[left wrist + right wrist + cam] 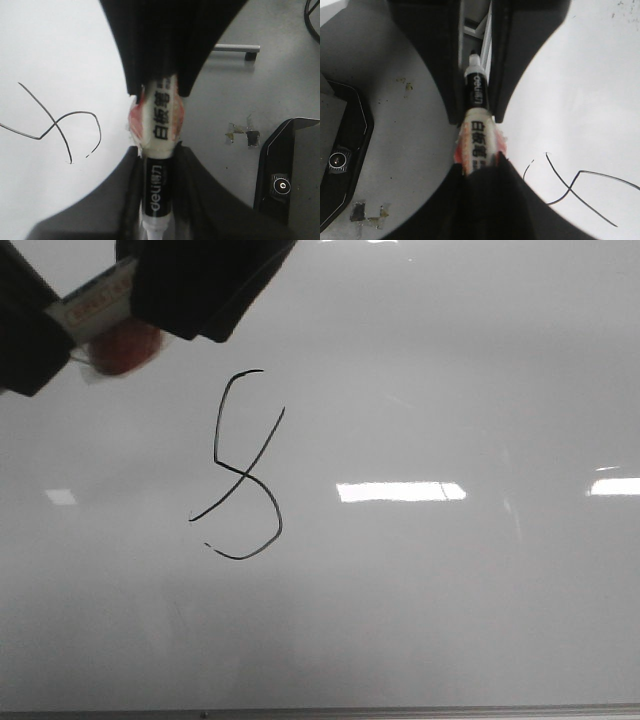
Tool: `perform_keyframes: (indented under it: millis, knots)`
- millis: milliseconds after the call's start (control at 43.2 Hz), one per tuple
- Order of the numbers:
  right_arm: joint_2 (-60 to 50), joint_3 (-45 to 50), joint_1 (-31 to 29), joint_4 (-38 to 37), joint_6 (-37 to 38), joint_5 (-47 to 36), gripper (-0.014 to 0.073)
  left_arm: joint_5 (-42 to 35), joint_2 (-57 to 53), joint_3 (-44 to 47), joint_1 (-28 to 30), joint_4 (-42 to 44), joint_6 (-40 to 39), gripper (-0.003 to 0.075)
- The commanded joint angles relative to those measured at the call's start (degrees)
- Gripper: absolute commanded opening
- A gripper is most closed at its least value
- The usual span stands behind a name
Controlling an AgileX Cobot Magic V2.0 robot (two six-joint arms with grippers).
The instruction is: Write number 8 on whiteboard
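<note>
The number 8 (245, 470) is a thin black open figure on the whiteboard (450, 390). It also shows in the left wrist view (60, 122) and the right wrist view (575, 185). Both grippers hover at the far left, above the figure, off the board. A marker (95, 300) with a white label and red tape runs between them. My left gripper (157, 155) is shut on its black tip end (156, 190). My right gripper (480, 167) is shut on its labelled end (479, 137). In the front view the left gripper (25, 335) and right gripper (200, 285) show only as dark blurs.
The board's thin grey frame (400, 710) runs along the near edge. Beside the board lies grey table with tape scraps (240, 131), a black device with a round lens (282, 186) (337, 161) and a metal handle (237, 48).
</note>
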Motion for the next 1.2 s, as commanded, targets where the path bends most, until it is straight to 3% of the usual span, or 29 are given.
perform_keyframes:
  millis: [0,46,208,255,301,556,787,972,1181]
  knots:
    - [-2.24,-2.14,0.12,0.98,-0.44,-4.38,-0.0010,-2.67,-0.47,-1.96,-0.50,-1.56,-0.35,-0.0021]
    - [-2.24,-2.14,0.12,0.98,-0.44,-4.30,0.0049,-2.67,-0.47,-1.96,-0.50,-1.56,-0.35,-0.0021]
    - [-2.24,-2.14,0.07,0.98,2.76,-3.69,0.0454,-2.40,-0.47,-1.96,-0.50,-1.56,-0.94,-0.0021]
    - [-2.32,-2.14,0.01,0.98,4.18,-3.50,0.0526,-2.40,-0.47,-1.75,-0.24,-1.47,-2.99,-0.0021]
    - [-2.70,-2.09,-0.50,0.98,6.18,-3.13,0.0541,-2.40,-0.35,-1.24,0.37,-0.57,-5.82,-0.0021]
    - [-9.71,3.19,-8.56,0.98,12.90,-4.30,0.0463,-2.26,-0.34,1.70,9.18,2.53,-17.85,-0.0020]
    - [-22.40,18.30,-21.13,0.98,24.73,-11.83,0.0444,-6.10,-0.34,3.97,24.44,2.43,-28.37,-0.0021]
    - [-34.39,33.29,-34.01,0.98,38.60,-17.77,0.0211,-15.63,-0.34,8.91,33.61,-0.32,-31.46,-0.0021]
    - [-45.99,44.10,-39.98,0.98,40.15,-20.05,-0.0012,-37.25,-0.34,19.34,35.07,-7.67,-31.46,-0.0021]
